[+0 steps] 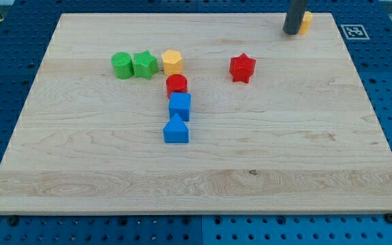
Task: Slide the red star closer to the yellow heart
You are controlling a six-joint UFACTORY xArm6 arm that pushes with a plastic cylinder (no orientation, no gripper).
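The red star (pixel 242 68) lies on the wooden board (pixel 284 150), right of centre in the upper half. A yellow block (pixel 307 22) sits near the board's top edge at the upper right. It is mostly hidden behind my rod, so its shape cannot be made out. My tip (pixel 291 33) rests on the board just left of that yellow block, touching or almost touching it. The tip is above and to the right of the red star, well apart from it. A second yellow block (pixel 172 62), with an angular outline, lies left of the red star.
A green cylinder (pixel 122 65) and a green star (pixel 144 64) sit in a row left of the angular yellow block. Below it, a red cylinder (pixel 176 85), a blue cube (pixel 180 107) and a blue house-shaped block (pixel 176 129) form a column.
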